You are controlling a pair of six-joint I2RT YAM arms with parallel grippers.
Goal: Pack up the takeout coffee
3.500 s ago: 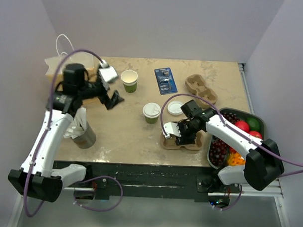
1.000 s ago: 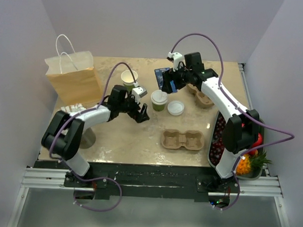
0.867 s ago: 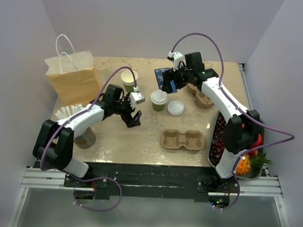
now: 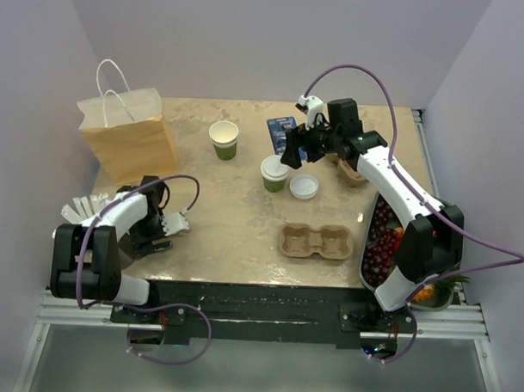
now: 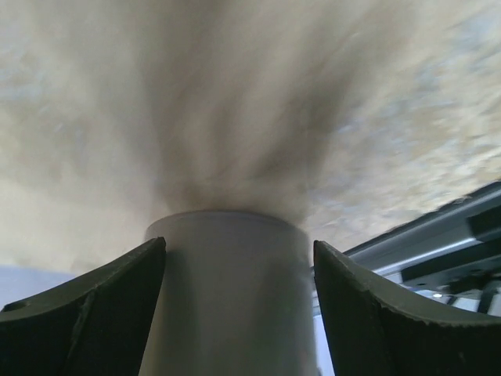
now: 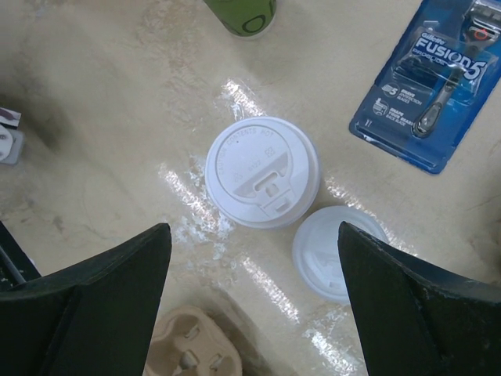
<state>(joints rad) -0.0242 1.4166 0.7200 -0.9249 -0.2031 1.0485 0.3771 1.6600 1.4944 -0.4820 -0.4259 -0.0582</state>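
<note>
Right claw (image 6: 254,235) hanging spread wide, gripping nothing. We are seeing takeout coffee (image 6: 262,182) standing upright on table (image 6: 94,94) straight beneath claw, centred between both fingers, white lid on. Loose lid (image 6: 337,252) lying just beside coffee, toward one finger; razor pack (image 6: 427,86) lying farther out past that finger. Unlidded green cup (image 6: 241,14) standing beyond coffee, cardboard carrier (image 6: 188,348) on opposite side. Left claw (image 5: 239,244) flanking grey cylinder (image 5: 227,313); view blurring, so we cannot tell whether it is clamping.
</note>
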